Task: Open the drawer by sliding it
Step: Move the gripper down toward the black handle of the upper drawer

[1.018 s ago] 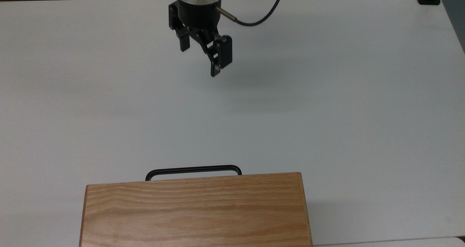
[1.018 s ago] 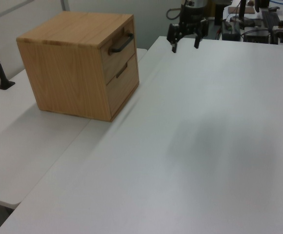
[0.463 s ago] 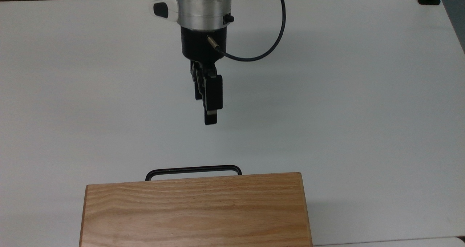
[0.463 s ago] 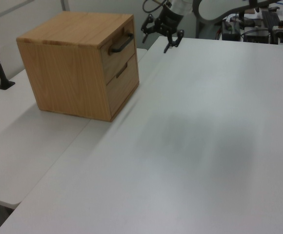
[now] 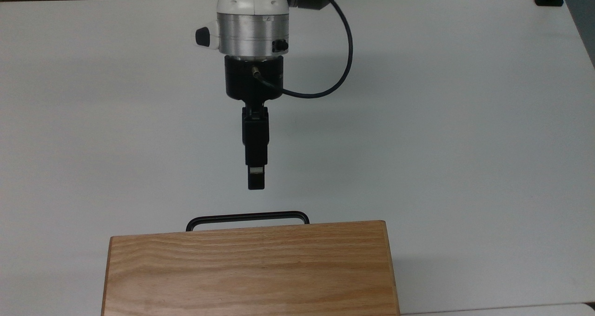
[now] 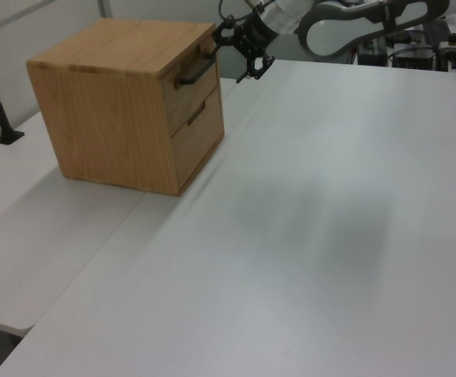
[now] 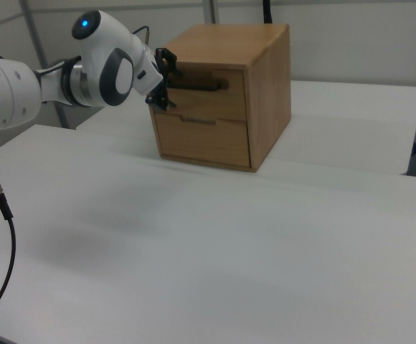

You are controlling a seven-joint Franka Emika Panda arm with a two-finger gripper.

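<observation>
A: Top view first: where do we stand in the task?

B: We judge we are in the approach. The gripper [image 5: 255, 182] hangs above the white desk [image 5: 465, 144], at 12 o'clock from the black handle [image 5: 247, 217] and near it, but not touching. It holds nothing.

A: Are its fingers open?

B: In the left view the gripper [image 6: 242, 49] shows two fingers spread apart, one above the other, so it is open.

A: And the drawer?

B: The drawer [image 7: 211, 93] is the upper one of two in the wooden cabinet [image 7: 269, 86], and it looks fully closed. In the top view, the cabinet sits at 6 o'clock on the desk.

A: What does the next move need?

B: We think the fingers must go around the bar, close, then pull straight out.

A: Any writing?

B: We can read no brand or label.
</observation>
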